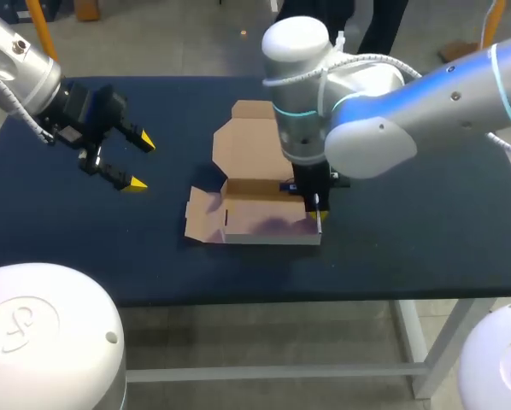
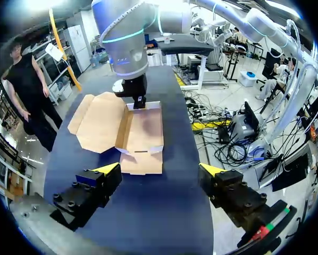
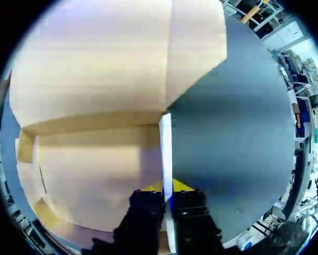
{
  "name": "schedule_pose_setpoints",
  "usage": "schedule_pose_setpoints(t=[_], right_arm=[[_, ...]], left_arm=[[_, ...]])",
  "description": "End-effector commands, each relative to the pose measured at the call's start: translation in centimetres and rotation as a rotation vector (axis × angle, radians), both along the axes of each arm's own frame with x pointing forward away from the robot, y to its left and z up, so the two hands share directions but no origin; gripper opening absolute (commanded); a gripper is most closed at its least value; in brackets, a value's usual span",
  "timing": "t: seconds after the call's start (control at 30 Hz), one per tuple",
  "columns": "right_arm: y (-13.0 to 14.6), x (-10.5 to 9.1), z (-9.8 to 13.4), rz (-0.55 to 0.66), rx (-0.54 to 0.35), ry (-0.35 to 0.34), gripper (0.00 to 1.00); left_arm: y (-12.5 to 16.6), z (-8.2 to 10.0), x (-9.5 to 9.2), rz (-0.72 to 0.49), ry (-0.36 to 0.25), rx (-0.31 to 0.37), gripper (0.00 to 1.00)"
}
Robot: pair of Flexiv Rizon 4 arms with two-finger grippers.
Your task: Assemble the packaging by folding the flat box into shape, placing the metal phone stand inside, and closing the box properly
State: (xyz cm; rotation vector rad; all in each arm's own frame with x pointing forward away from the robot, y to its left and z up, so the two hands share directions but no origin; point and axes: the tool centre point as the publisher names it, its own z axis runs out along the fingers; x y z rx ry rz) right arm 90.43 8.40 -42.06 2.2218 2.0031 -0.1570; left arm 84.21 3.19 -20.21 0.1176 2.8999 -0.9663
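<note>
The box (image 1: pixel 255 213) is plain brown cardboard and sits near the middle of the dark blue table (image 1: pixel 426 213), half formed into a shallow tray. Its front and right walls stand upright, and the cut edges show pale. The lid (image 1: pixel 249 141), with small tabs at its sides, lies flat on the table behind the tray. A side flap (image 1: pixel 202 213) lies flat out from the tray's left end.

The right gripper (image 1: pixel 314 215) points straight down at the box's right wall. In its wrist view its yellow tips (image 3: pixel 167 187) stand close together, one inside the tray and one outside, pinching that thin wall between them.

The left gripper (image 1: pixel 142 163) hangs well to the left of the box, above bare table. Its fingers are spread wide and hold nothing.
</note>
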Motion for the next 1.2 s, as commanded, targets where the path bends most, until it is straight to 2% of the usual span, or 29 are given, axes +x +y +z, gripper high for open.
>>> schedule_pose_setpoints(t=[0.03,0.4,0.57,0.83,0.97,1.2], right_arm=[[0.1,0.1,-0.7,-0.04,-0.056,-0.008,0.0],[-0.1,0.2,-0.5,-0.08,-0.055,-0.006,0.0],[-0.1,0.0,0.0,-0.012,0.019,-0.004,0.0],[-0.1,-0.4,1.1,0.063,0.144,-0.048,0.0],[0.0,-0.5,1.3,0.109,0.205,-0.033,0.0],[0.1,-0.6,1.5,0.137,0.229,-0.001,0.0]], left_arm=[[0.1,0.1,-0.1,0.0,0.002,0.004,1.0],[0.1,0.1,-0.1,0.0,0.002,0.004,1.0],[0.1,0.1,-0.1,0.0,0.002,0.004,1.0],[0.1,0.1,-0.1,0.0,0.002,0.004,1.0],[0.1,0.1,-0.1,0.0,0.002,0.004,1.0],[0.1,0.1,-0.1,0.0,0.002,0.004,1.0]])
